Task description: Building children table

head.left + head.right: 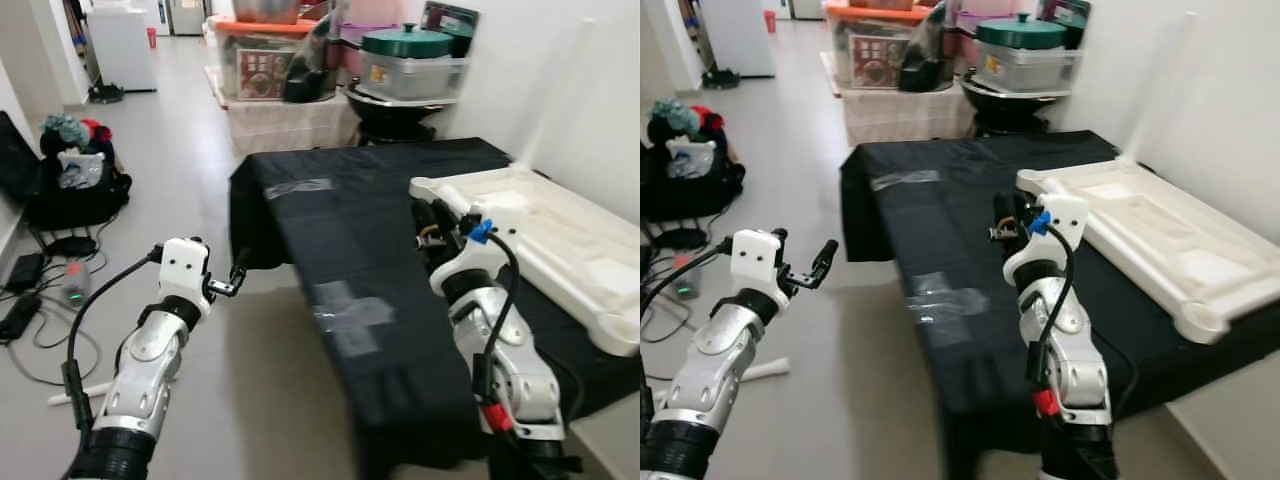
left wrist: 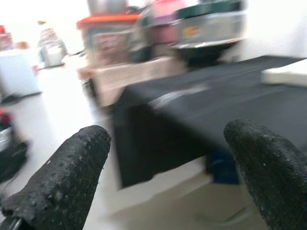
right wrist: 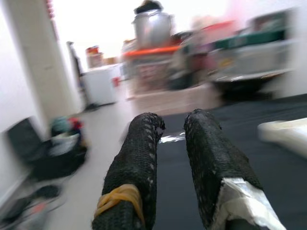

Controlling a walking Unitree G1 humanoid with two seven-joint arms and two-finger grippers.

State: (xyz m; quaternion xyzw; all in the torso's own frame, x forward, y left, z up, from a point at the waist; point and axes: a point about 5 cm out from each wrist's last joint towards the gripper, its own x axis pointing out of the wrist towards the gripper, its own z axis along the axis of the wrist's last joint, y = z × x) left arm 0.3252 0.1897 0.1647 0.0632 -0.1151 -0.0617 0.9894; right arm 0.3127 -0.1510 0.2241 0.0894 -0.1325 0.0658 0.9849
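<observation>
Item in view: white tabletop (image 1: 560, 240) flat on black-draped bench (image 1: 380, 250); right gripper (image 3: 175, 139) nearly pressed together, should spread first; left gripper (image 2: 168, 163) spread wide, over floor.

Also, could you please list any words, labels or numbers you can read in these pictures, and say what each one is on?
None can be read.
Yellow sticker on the clear tub under the green lid: too small to read.
Printed picture on the front of the orange-lidded storage box: any lettering is blurred.
White tabletop on the black cloth: no print visible.
</observation>
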